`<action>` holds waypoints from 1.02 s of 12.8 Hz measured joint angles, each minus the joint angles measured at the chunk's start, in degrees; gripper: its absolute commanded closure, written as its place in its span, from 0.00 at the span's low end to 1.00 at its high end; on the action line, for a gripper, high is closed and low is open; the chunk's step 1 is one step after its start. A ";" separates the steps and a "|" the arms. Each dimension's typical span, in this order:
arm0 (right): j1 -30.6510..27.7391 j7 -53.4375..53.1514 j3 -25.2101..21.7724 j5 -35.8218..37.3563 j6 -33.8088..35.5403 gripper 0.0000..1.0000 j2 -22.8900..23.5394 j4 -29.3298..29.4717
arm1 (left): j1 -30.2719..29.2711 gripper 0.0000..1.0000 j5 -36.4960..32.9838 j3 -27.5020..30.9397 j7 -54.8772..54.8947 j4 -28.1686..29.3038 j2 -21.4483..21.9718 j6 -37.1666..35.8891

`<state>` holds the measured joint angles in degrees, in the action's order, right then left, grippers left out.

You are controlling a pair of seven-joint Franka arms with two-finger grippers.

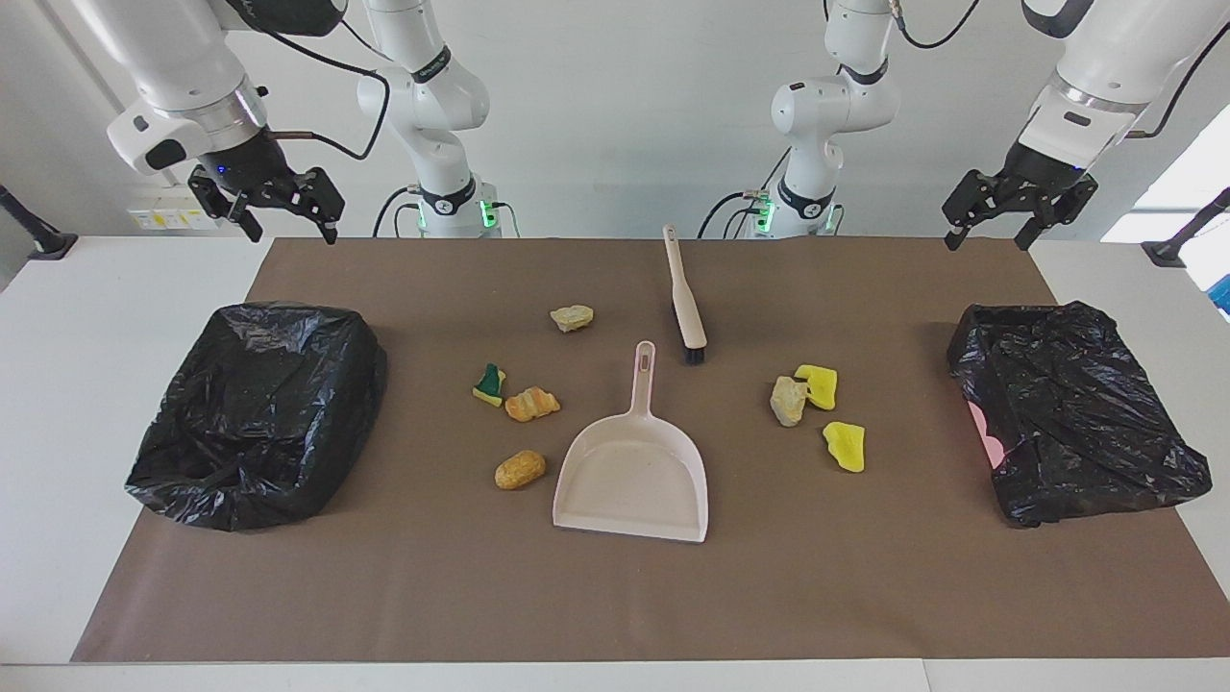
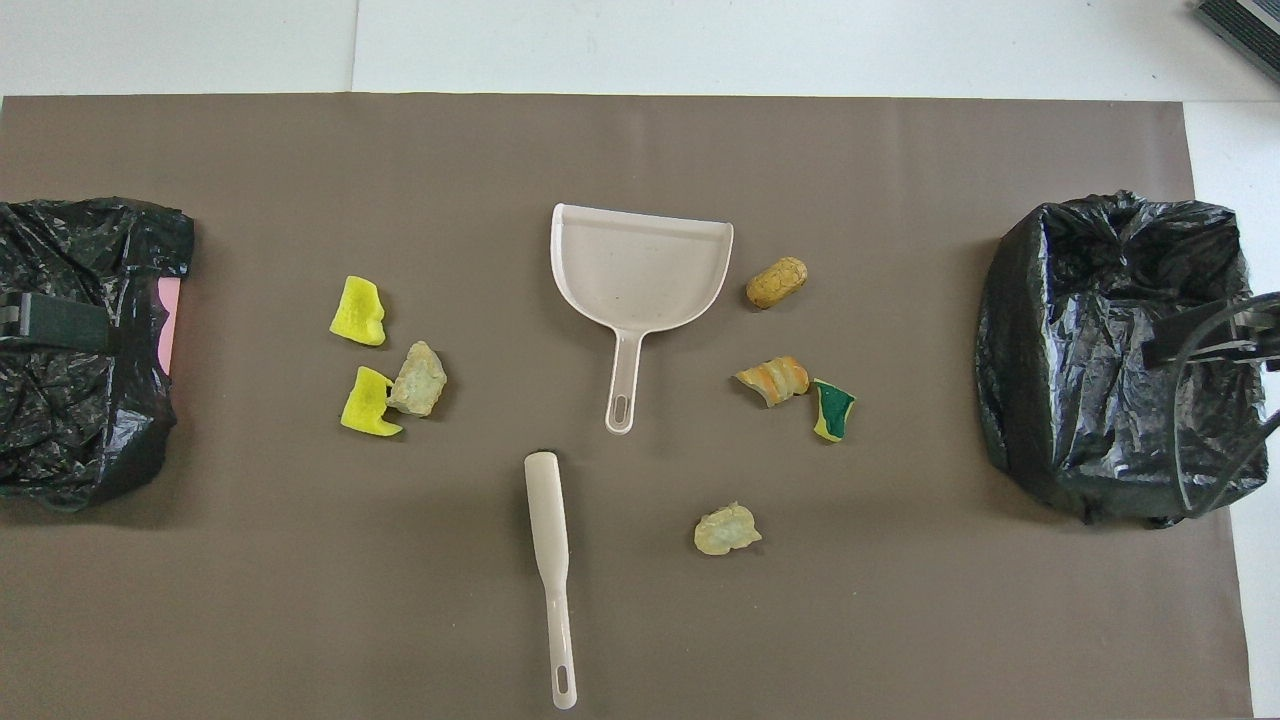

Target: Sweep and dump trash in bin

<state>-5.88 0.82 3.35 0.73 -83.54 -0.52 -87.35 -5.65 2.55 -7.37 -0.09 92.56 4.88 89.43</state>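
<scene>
Jaws spread, empty: right gripper (image 1: 283, 207) and left gripper (image 1: 990, 219), raised over the table's opposite sides. Below, crinkled black-bagged bins (image 1: 255, 413) (image 1: 1076, 408). Centre: smooth beige dustpan (image 1: 634, 476), slim brush (image 1: 684, 298) at twelve o'clock. Spongy trash chunks (image 1: 520, 469) (image 1: 844, 445) at nine and three o'clock. Brush bristles hidden from overhead.

Scene is lit brightly and evenly from above; diffuse light, soft short shadows only. Specular glare is seen on both black bin liners (image 1: 259, 413) (image 2: 1115, 350), esp. on creases. A blown-out window patch (image 1: 1177, 187) is seen at the left arm's end of the facing view, w/ detail lost there. Brown mat (image 2: 640, 620) is rendered matte, no hotspots. Dark out-of-focus gripper parts (image 2: 60, 322) are blurred at the overhead view's edges. Centre objects are sharp in both views.
</scene>
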 measured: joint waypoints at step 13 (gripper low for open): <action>11.55 -0.30 0.37 -0.07 -9.65 0.00 8.74 -1.12 | 23.50 0.00 4.14 -1.08 -23.31 30.28 11.68 14.93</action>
<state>5.67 0.52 3.73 0.66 -93.19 8.22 -88.47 17.85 6.68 -8.46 -23.40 122.84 16.56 104.36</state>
